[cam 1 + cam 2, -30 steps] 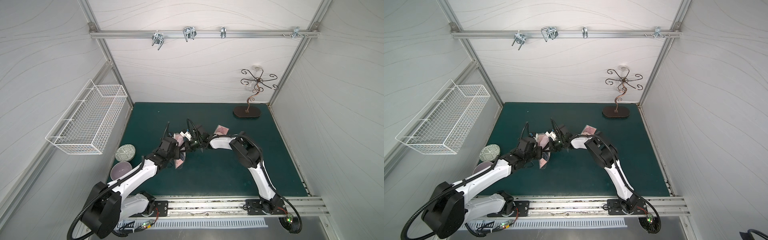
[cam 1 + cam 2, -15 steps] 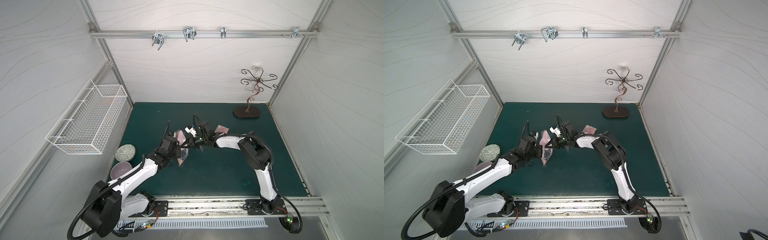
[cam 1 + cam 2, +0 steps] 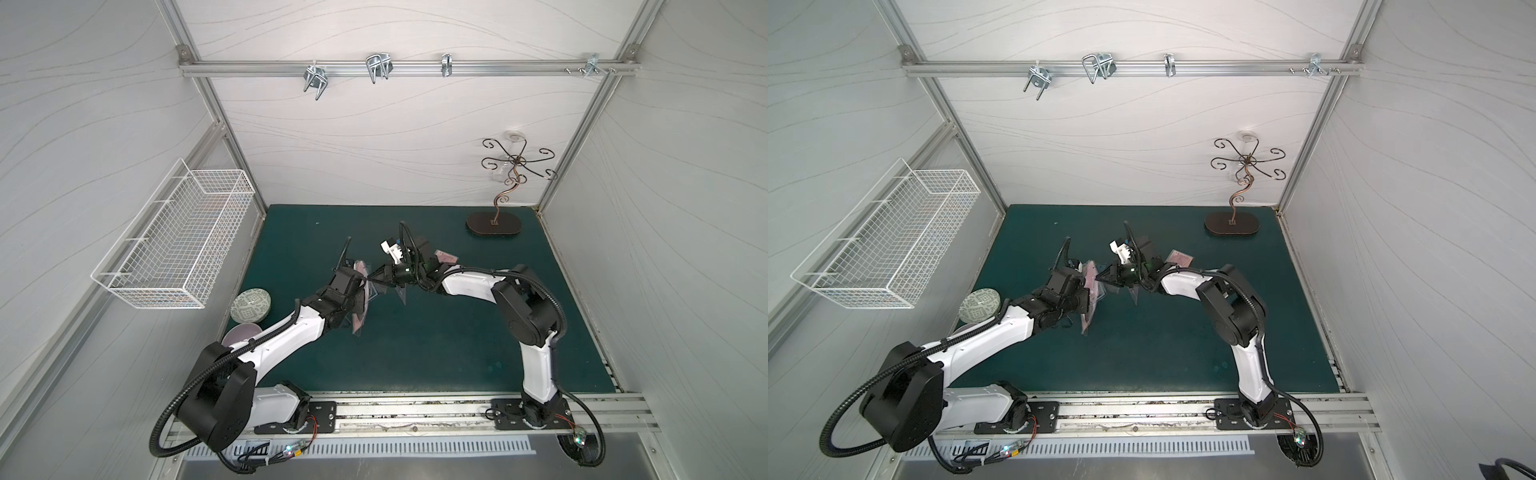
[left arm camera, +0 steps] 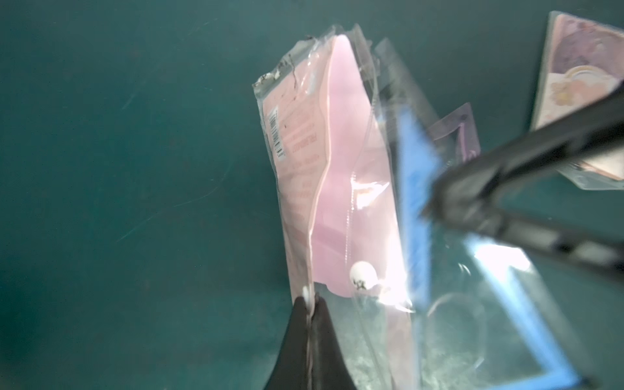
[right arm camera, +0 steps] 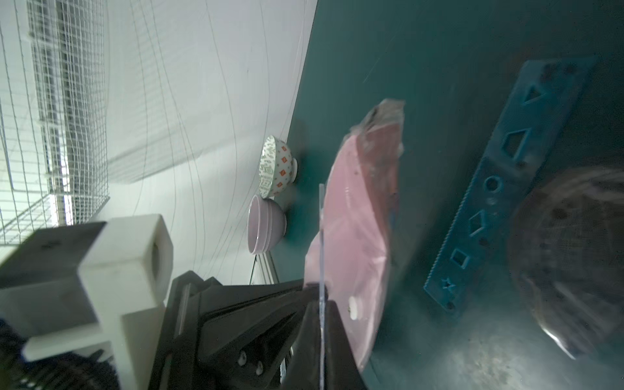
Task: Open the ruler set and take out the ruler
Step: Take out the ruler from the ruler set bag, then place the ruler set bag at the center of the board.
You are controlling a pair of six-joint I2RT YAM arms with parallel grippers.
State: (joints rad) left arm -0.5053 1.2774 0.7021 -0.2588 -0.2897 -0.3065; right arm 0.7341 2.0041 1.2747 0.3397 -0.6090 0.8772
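Only the right wrist view shows cut-outs in the blue ruler (image 5: pixel 506 189); both top views leave it indistinct. The left gripper (image 4: pixel 310 305) pinches the pink pouch (image 3: pixel 360 299), at 9 o'clock of the mat (image 3: pixel 457 340) centre. The right gripper (image 5: pixel 321 302) pinches a clear sheet (image 5: pixel 321 236), seen edge-on.

Left gripper (image 4: pixel 310 305): only the pinched tips show, the rest cut off at the frame edge
Right gripper (image 4: pixel 442 202): a dark smear in the left wrist view, outline lost to blur
Clear sheet (image 5: pixel 320 236) in its jaws: edge-on, cannot tell whether pouch wall or ruler
Print on the ruler set (image 4: pixel 297 135): too soft to read (barcode aside)
Blue-edged triangle (image 4: pixel 526 304): blurred, glare-washed, one corner past the edge
Round brownish thing (image 5: pixel 570 256): blurred, cannot tell what
Purple bowl (image 3: pixel 243 332): partly under the left arm (image 3: pixel 291 336)
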